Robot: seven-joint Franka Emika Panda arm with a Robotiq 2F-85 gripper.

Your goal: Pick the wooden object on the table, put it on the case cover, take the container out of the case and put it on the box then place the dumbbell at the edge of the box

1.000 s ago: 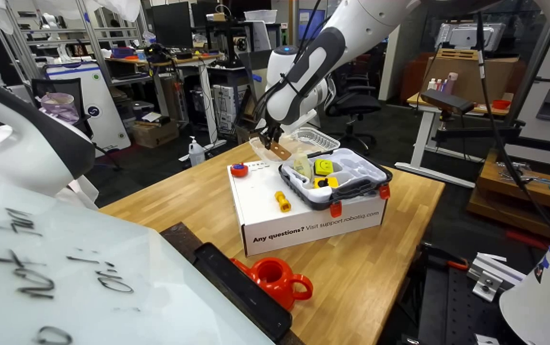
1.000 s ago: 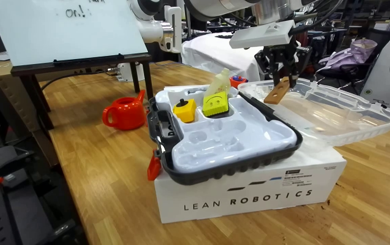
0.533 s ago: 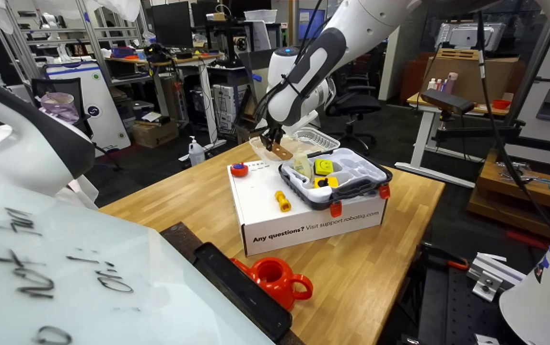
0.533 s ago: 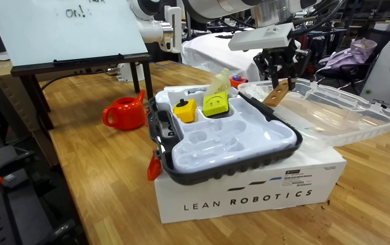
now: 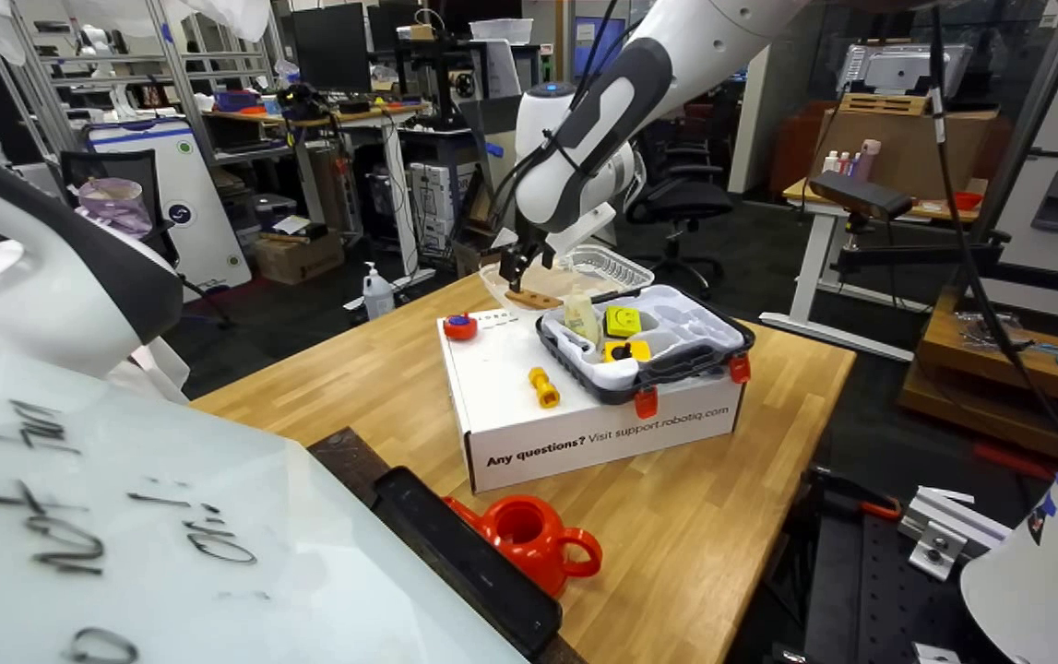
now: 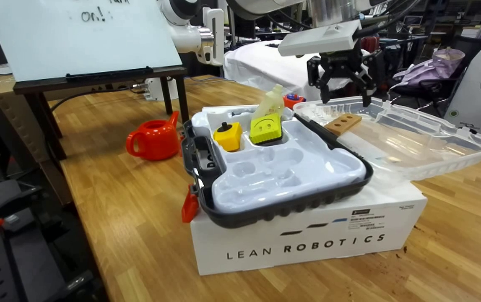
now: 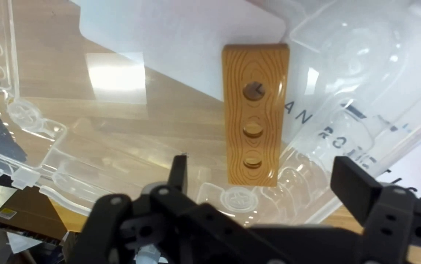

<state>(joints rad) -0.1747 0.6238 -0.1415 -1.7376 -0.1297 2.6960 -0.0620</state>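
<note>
Hanging over the case cover (image 6: 412, 144) in an exterior view, the gripper (image 6: 346, 100) has its fingers (image 6: 325, 93) wide, holding nothing; wooden object (image 6: 343, 124) rests on the cover beside the case (image 6: 232, 219). Likely container (image 6: 227, 138), the yellow tub, sits in the case's half away from the cover; next reach probably crosses that way. In an exterior view, dumbbell (image 5: 543, 387) lies on the box (image 5: 492, 378) beside the case. Wrist view: wooden object's long axis roughly square to the fingertip line.
</note>
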